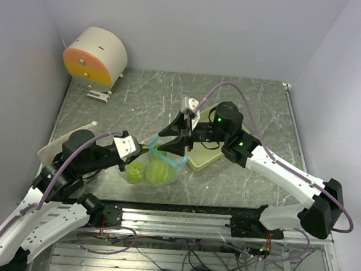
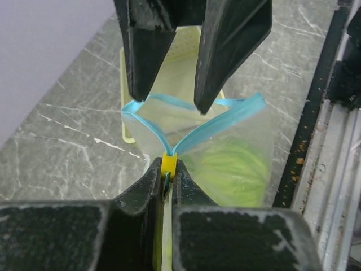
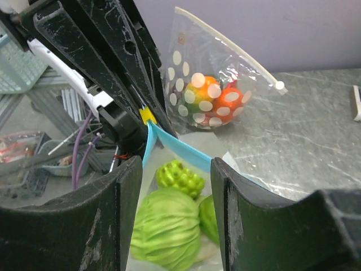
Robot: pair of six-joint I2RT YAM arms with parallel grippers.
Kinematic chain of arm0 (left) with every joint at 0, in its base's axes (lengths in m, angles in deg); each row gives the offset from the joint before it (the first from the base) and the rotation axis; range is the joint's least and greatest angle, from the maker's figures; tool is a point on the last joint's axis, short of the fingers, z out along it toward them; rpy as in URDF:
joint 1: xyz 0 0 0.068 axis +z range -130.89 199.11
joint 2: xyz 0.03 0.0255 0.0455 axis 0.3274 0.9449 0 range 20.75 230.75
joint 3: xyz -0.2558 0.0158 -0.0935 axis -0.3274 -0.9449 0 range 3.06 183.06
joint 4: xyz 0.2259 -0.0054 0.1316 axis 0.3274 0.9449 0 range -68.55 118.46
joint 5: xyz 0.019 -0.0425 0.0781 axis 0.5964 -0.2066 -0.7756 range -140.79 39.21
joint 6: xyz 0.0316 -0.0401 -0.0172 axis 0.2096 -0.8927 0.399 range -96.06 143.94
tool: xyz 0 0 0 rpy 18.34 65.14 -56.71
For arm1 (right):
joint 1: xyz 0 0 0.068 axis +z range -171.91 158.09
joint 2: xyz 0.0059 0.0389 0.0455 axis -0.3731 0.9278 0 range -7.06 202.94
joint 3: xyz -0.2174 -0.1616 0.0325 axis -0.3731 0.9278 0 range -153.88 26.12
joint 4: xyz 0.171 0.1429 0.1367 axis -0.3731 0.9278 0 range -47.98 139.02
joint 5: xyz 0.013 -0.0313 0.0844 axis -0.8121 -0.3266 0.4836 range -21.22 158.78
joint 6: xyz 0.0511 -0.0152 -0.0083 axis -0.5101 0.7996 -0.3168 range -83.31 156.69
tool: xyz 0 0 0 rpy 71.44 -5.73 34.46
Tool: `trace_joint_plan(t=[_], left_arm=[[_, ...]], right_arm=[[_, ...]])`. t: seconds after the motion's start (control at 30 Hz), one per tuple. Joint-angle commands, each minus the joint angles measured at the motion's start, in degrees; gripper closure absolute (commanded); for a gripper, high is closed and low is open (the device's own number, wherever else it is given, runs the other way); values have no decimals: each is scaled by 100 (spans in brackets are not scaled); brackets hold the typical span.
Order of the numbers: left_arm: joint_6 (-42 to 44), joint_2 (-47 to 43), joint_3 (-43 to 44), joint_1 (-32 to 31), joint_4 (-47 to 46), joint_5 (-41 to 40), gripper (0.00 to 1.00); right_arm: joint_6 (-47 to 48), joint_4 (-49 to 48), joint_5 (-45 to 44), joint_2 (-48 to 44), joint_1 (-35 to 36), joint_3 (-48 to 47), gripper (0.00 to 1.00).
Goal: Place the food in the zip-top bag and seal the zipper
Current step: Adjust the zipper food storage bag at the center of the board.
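Note:
A clear zip-top bag (image 1: 152, 171) with a blue zipper (image 3: 181, 149) lies near the table's front edge. It holds several round green toy foods (image 1: 158, 171), seen in the right wrist view as a cabbage (image 3: 167, 231) and a bumpy green fruit (image 3: 180, 178). My left gripper (image 1: 139, 149) is shut on the yellow zipper slider (image 2: 169, 162) at the bag's left end. My right gripper (image 1: 172, 143) is open, its two fingers (image 2: 208, 68) spread at the bag's open mouth. The zipper is still parted.
The pale yellow-green basket (image 1: 208, 153) sits just right of the bag, under my right arm. A second, white-spotted bag (image 3: 211, 96) with orange and green fruit lies at the left. An orange-and-white drum (image 1: 96, 56) stands back left. A metal rail (image 1: 181, 207) runs along the front edge.

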Motion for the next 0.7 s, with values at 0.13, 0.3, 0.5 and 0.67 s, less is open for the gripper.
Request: trace_joint_plan(t=[0.13, 0.3, 0.5, 0.67], left_arm=[[-103, -45, 208, -19, 472, 280, 93], [-92, -216, 147, -19, 529, 71, 93], [64, -532, 66, -18, 444, 29, 93], [96, -701, -143, -21, 203, 149, 93]], right_arm=[[869, -3, -151, 292, 443, -479, 49], [973, 389, -374, 249, 453, -363, 48], [-315, 447, -3956, -575, 386, 769, 44], [-863, 1446, -4277, -638, 266, 798, 44]])
